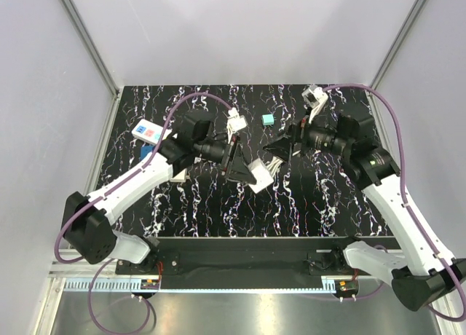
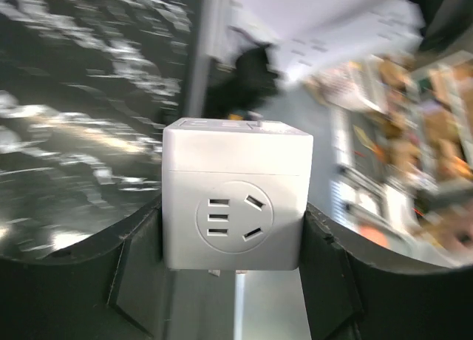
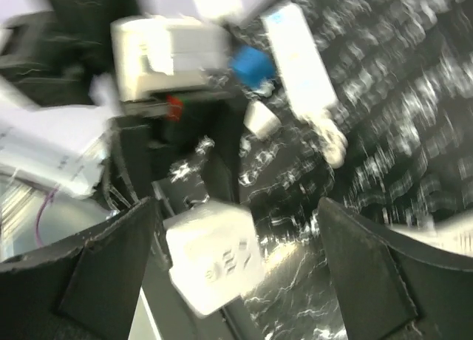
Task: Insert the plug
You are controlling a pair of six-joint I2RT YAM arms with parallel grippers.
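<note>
The plug (image 1: 260, 173) is a white cube with a round socket face. My left gripper (image 1: 244, 167) is shut on it and holds it above the middle of the black marbled table. In the left wrist view the plug (image 2: 236, 199) sits squarely between the two fingers of the left gripper (image 2: 233, 229). My right gripper (image 1: 280, 151) is open and empty, just right of the plug and facing it. In the blurred right wrist view the plug (image 3: 214, 262) lies near the left finger of the right gripper (image 3: 235, 229). No orange power strip is in view.
A tiny teal cube (image 1: 267, 120) lies at the back middle. A white strip with coloured buttons (image 1: 149, 132) lies at the back left, with a blue object (image 1: 148, 151) beside it. A small white part (image 1: 237, 120) sits behind the left gripper. Grey walls enclose the table.
</note>
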